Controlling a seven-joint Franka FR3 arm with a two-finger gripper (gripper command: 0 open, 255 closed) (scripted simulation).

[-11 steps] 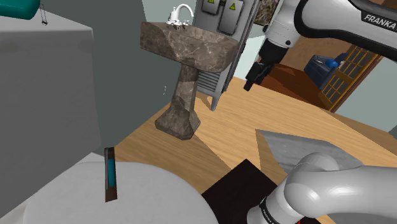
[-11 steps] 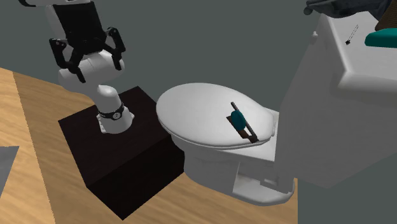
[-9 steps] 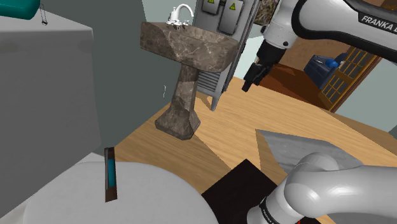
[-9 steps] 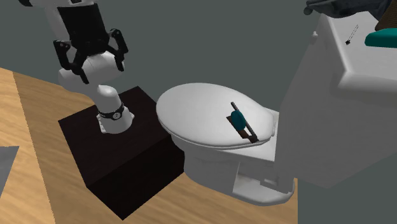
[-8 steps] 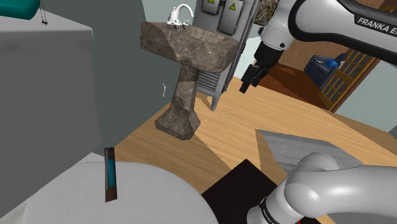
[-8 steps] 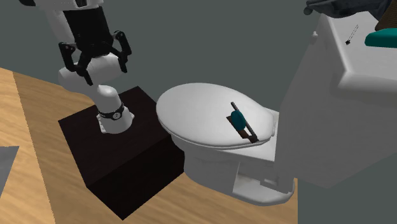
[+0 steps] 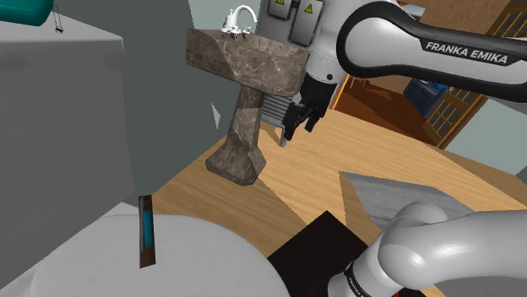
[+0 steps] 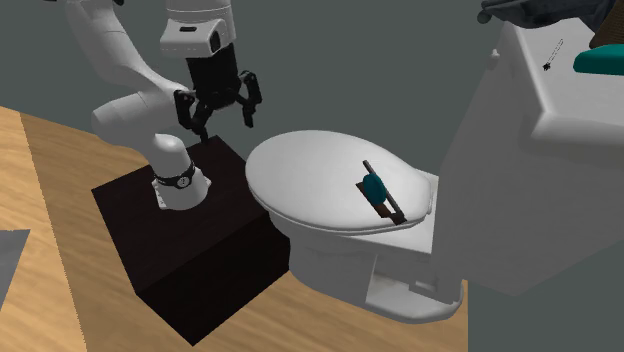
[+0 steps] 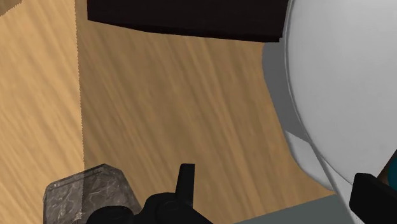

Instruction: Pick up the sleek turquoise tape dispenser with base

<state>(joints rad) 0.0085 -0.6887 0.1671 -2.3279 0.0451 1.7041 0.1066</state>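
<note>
Tape dispenser (image 8: pixel 375 188): we saw it lying by the toilet lid's (image 8: pixel 300 175) rear edge.
Gripper (image 8: pixel 218 108): spread wide, empty, off the lid's front edge.

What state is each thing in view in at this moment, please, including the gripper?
gripper: open, holding nothing, in the air beside the toilet lid
tape dispenser: resting on the toilet lid near the tank, not held
toilet lid: down, closed
pedestal sink: standing upright
</note>
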